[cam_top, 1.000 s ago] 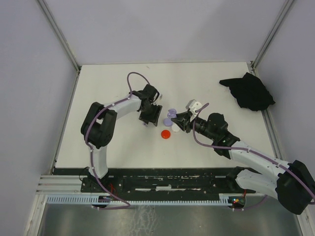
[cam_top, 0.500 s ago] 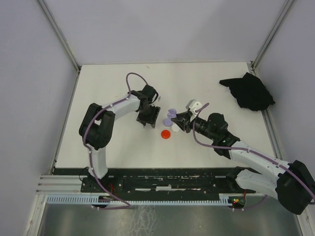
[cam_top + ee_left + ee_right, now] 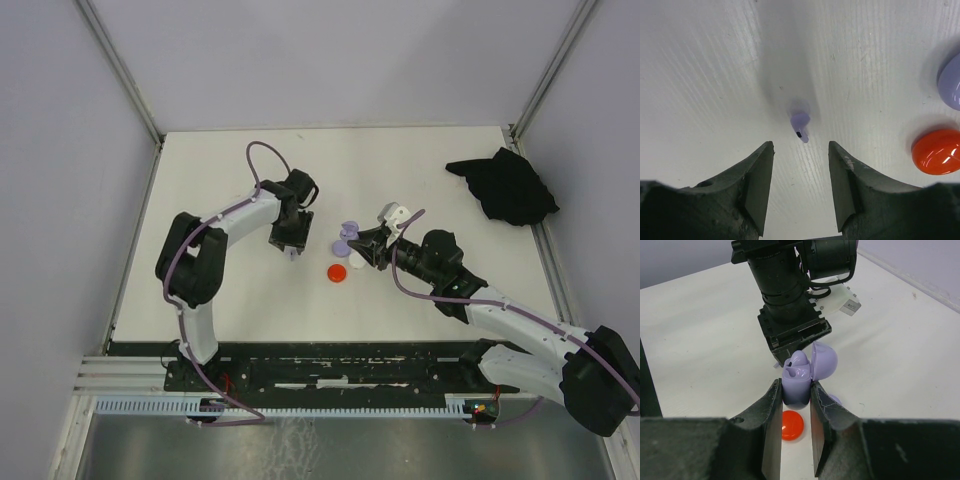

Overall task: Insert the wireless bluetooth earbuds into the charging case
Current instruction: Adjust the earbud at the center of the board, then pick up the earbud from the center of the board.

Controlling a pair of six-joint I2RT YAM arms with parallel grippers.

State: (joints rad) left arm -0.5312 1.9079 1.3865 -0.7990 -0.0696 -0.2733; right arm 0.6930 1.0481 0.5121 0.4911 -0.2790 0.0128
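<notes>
A lilac earbud lies on the white table, just ahead of my left gripper, which is open with nothing between its fingers. From above, the left gripper points down at that earbud. My right gripper is shut on the lilac charging case and holds it upright, its lid hinged open. A lilac earbud looks seated in the case's top. The right gripper and case are right of the left gripper.
A red round disc and a white disc lie on the table below the case. In the left wrist view the red disc and a lilac disc sit at the right. A black cloth lies far right.
My left arm has swung slightly left and away from the case, and its jaws have narrowed a little. The right arm and the case have not moved.
</notes>
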